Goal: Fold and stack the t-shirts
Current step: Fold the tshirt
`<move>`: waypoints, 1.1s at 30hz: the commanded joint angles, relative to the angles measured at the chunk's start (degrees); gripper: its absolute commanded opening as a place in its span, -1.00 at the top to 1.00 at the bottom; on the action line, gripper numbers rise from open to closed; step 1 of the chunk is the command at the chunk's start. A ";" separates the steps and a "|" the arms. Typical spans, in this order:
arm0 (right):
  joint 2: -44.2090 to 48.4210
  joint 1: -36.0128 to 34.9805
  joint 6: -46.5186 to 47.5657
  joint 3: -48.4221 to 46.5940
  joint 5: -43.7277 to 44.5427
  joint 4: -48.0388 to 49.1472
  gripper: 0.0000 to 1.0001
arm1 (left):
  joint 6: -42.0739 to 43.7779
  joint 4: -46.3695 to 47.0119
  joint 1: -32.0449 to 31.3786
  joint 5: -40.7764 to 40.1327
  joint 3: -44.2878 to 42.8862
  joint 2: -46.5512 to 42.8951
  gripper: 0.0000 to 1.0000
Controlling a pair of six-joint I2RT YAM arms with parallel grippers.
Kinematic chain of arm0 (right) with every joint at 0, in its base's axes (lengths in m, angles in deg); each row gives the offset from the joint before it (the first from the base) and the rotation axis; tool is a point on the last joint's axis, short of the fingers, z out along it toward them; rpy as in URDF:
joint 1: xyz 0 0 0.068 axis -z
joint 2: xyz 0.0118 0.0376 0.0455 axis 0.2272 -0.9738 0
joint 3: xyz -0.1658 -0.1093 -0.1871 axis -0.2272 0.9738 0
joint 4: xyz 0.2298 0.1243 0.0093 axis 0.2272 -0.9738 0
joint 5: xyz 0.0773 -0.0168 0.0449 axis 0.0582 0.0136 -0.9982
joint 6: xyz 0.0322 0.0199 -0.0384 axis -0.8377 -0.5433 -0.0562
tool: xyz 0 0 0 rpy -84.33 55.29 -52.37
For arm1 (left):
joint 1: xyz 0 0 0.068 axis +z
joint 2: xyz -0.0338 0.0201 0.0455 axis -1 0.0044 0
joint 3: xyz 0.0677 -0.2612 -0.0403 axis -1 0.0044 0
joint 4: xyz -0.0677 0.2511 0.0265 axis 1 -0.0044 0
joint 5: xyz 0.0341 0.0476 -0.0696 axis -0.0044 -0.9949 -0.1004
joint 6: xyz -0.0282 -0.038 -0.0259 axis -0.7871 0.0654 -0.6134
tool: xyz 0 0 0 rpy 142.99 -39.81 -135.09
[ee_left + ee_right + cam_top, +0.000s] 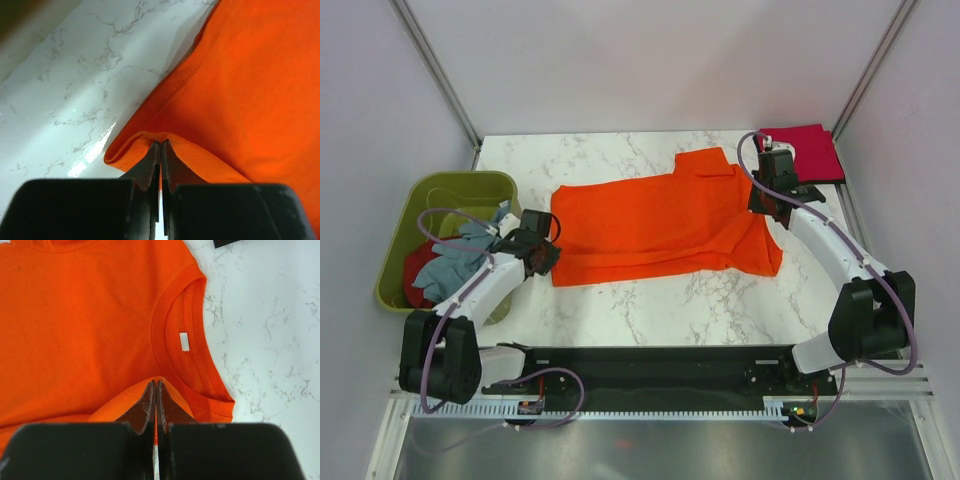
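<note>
Bright orange fabric t-shirt [660,225] flat on the marbled table [650,297], left gripper [160,150] pinching its left hem, right gripper [156,389] pinching cloth beside the collar [192,352]

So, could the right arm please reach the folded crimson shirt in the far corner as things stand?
Probably not yet: the crimson shirt lies just beyond the right arm, nothing between, but its jaws are shut on the orange shirt.

Tub [460,178] left of spread t-shirt [660,225], folded t-shirt [810,150] behind-right
</note>
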 commanded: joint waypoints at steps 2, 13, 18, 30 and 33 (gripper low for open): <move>-3.19 -0.09 4.55 -3.51 -3.17 2.61 0.99 | -2.18 -0.95 -0.53 -2.50 -4.66 4.42 0.95; -8.56 -0.09 7.10 -7.64 0.17 3.04 1.00 | -2.88 -1.57 -0.97 -4.16 -9.67 12.07 0.95; -10.32 -0.80 10.70 -9.92 1.66 3.04 1.00 | -2.53 -1.83 -1.15 -5.66 -10.46 13.04 0.95; -17.09 -1.68 13.87 -15.99 3.95 3.04 0.99 | -1.65 -2.89 -1.85 -8.12 -13.19 16.82 0.95; -18.67 -1.68 13.96 -17.48 3.60 2.87 0.98 | -1.30 -3.59 -2.03 -8.04 -14.07 16.73 0.87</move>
